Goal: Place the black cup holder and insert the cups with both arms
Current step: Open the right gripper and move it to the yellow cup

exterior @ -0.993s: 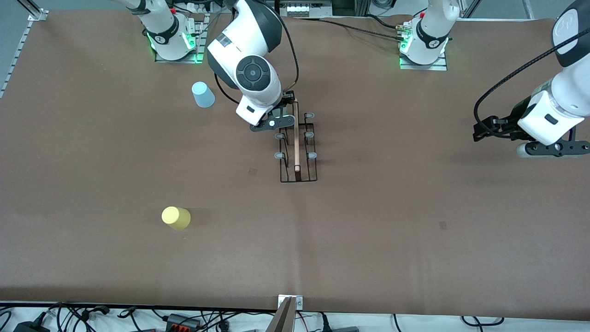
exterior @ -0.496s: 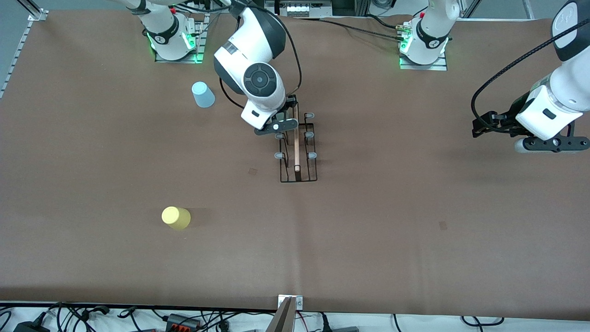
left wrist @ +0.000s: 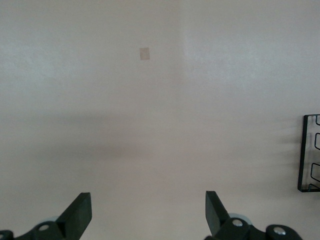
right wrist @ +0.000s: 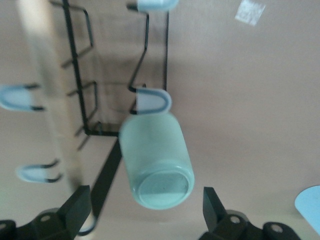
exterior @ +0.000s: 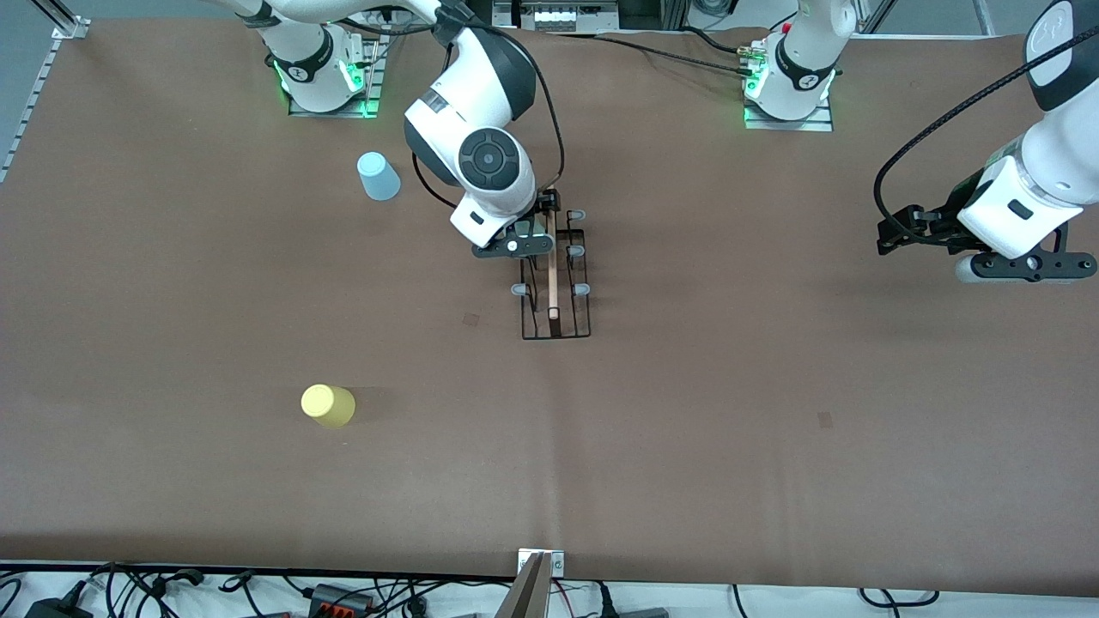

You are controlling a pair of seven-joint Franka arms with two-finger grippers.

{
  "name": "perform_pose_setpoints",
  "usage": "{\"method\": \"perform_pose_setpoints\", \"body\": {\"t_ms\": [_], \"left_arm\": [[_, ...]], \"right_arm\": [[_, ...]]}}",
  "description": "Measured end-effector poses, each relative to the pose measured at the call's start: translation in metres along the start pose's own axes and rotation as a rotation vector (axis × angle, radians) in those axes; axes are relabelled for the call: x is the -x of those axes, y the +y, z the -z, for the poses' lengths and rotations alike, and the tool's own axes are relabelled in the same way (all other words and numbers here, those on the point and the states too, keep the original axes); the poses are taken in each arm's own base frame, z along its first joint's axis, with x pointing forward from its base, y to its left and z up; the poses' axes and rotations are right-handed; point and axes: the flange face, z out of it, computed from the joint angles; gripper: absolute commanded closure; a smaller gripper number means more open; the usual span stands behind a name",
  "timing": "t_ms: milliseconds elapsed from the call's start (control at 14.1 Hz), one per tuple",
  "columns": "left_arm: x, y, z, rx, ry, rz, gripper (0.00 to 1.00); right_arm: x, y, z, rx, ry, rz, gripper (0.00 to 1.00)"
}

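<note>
The black cup holder [exterior: 556, 292] stands mid-table, its pale rod pointing toward the front camera. My right gripper [exterior: 543, 206] hangs over the holder's end nearest the robot bases. In the right wrist view it [right wrist: 146, 200] is open, and the fingers [right wrist: 79, 205] stand clear on both sides of the mint green cup [right wrist: 155, 160]. That cup is bottom-up at the holder [right wrist: 75, 75], by a grey-blue capped prong [right wrist: 152, 100]. The arm hides it in the front view. My left gripper [exterior: 897, 236] is open and empty [left wrist: 148, 199] over bare table.
The light blue cup [exterior: 378, 176] stands upside down near the right arm's base; its edge shows in the right wrist view [right wrist: 309, 202]. The yellow cup [exterior: 327, 405] lies nearer the front camera. The holder's corner [left wrist: 310, 155] shows in the left wrist view.
My right arm has shifted a little toward the front camera, staying over the holder's end. My left arm has drawn back slightly toward its base.
</note>
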Motion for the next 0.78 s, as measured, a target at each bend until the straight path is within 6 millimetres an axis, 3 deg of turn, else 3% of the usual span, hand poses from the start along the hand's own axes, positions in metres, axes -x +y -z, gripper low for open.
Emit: {"method": "perform_pose_setpoints", "body": {"t_ms": [142, 213, 354, 567, 780], "left_arm": [[0.0, -0.001, 0.001, 0.0, 0.002, 0.002, 0.0], [0.0, -0.002, 0.001, 0.0, 0.003, 0.004, 0.0], [0.0, -0.004, 0.004, 0.0, 0.007, 0.008, 0.0], [0.001, -0.005, 0.009, 0.0, 0.017, 0.008, 0.0], [0.002, -0.005, 0.012, 0.0, 0.023, 0.008, 0.0]], "right_arm": [[-0.017, 0.016, 0.038, -0.01, 0.041, -0.074, 0.0], [-0.035, 0.04, 0.059, -0.006, 0.07, -0.122, 0.0], [-0.082, 0.114, 0.089, 0.003, 0.122, -0.248, 0.0], [-0.151, 0.238, 0.097, -0.017, 0.176, -0.405, 0.0], [-0.198, 0.317, 0.083, -0.016, 0.21, -0.363, 0.0]]}}
